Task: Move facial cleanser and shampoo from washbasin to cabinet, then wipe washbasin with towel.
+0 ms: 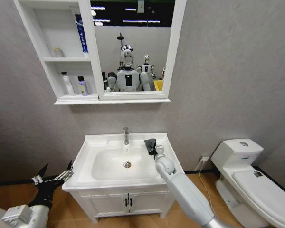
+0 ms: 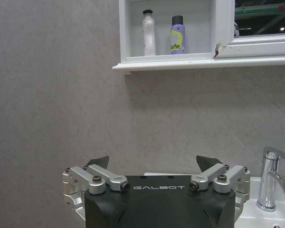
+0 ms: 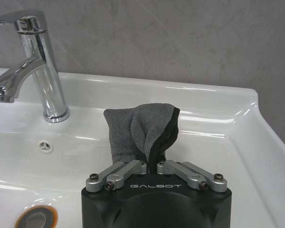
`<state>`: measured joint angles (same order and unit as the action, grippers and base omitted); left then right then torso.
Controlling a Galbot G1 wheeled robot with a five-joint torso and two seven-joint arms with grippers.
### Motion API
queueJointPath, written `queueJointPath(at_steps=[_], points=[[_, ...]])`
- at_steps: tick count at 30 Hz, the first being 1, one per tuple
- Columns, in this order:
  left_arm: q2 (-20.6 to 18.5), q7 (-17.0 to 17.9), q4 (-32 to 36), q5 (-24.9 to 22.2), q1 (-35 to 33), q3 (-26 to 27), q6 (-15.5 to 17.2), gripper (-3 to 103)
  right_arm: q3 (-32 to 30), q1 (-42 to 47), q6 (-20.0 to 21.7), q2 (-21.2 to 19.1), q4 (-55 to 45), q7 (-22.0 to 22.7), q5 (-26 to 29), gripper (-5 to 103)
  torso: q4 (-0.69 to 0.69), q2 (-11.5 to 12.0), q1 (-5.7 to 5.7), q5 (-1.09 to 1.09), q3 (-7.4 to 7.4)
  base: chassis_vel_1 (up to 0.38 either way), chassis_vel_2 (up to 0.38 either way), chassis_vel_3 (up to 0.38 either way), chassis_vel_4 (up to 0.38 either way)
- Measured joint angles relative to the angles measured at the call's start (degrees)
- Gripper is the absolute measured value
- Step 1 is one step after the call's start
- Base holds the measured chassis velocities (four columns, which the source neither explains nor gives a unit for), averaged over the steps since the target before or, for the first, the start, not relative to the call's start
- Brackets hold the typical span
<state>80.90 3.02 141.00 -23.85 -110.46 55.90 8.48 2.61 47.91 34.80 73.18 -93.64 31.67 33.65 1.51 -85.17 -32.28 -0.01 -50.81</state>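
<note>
A: Current step?
B: Wiping. The right tool (image 3: pixel 149 164) is clenched on the towel (image 3: pixel 142 133) above the washbasin (image 1: pixel 92 147) rim, beside the tap (image 3: pixel 42 71).
A: Next requirement?
B: Probably lowering the towel onto the bowl. The left tool (image 2: pixel 153 164) hangs released beside the washbasin.

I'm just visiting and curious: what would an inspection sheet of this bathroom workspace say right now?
Surface: washbasin white, rim bare apart from the towel.
Job's things: towel bunched up and gripped over the basin's right rim; white bottle and purple bottle on the cabinet bottom shelf.
Clutter: blue tube and small jar on the cabinet's upper shelf.
Grippers: right gripper shut on the towel; left gripper open, low, left of the basin.
Cables: cord at the wall outlet.
Surroundings: mirror, toilet.
</note>
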Motion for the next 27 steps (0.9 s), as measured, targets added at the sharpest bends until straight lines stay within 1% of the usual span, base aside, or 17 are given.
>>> queueJointPath(at_steps=[2, 4, 5, 7, 10, 13, 22, 27], points=[[0.0, 0.0, 0.0, 0.0, 0.0, 0.0, 0.0, 100, 0.4, 0.1, 0.1, 0.3, 0.0, 0.8, 0.2, 4, 0.0, 0.0, 0.0, 0.0, 0.0, 0.0, 0.0, 0.0, 0.0], [0.0, 0.0, 0.0, 0.0, 0.0, 0.0, 0.0, 100, 1.4, 0.5, 1.0, 1.3, 0.4, 3.9, 2.2, 4, 0.0, 0.0, 0.0, 0.0, 0.0, 0.0, 0.0, 0.0, 0.0], [0.0, 0.0, 0.0, 0.0, 0.0, 0.0, 0.0, 100, 1.5, 0.8, 1.2, 1.5, 0.6, 4.6, 2.6, 4, 0.0, 0.0, 0.0, 0.0, 0.0, 0.0, 0.0, 0.0, 0.0], [0.0, 0.0, 0.0, 0.0, 0.0, 0.0, 0.0, 100, 1.5, 1.2, 1.3, 1.7, 1.0, 5.3, 3.1, 4, 0.0, 0.0, 0.0, 0.0, 0.0, 0.0, 0.0, 0.0, 0.0], [0.0, 0.0, 0.0, 0.0, 0.0, 0.0, 0.0, 100, 1.3, 2.6, 1.7, 1.8, 1.7, 6.6, 5.3, 4, 0.0, 0.0, 0.0, 0.0, 0.0, 0.0, 0.0, 0.0, 0.0], [0.0, 0.0, 0.0, 0.0, 0.0, 0.0, 0.0, 100, 1.0, 3.5, 1.9, 1.8, 2.3, 6.9, 6.4, 4, 0.0, 0.0, 0.0, 0.0, 0.0, 0.0, 0.0, 0.0, 0.0], [0.0, 0.0, 0.0, 0.0, 0.0, 0.0, 0.0, 100, -1.0, 4.9, 1.6, 1.7, 4.3, 6.1, 6.2, 4, 0.0, 0.0, 0.0, 0.01, 0.0, 0.0, 0.0, 0.0, 0.0], [0.0, 0.0, 0.0, 0.0, 0.0, 0.0, 0.0, 100, -2.2, 5.5, 0.8, 1.5, 5.8, 4.5, 5.1, 4, -0.01, 0.0, 0.0, 0.01, 0.0, 0.0, 0.0, 0.0, 0.0]])
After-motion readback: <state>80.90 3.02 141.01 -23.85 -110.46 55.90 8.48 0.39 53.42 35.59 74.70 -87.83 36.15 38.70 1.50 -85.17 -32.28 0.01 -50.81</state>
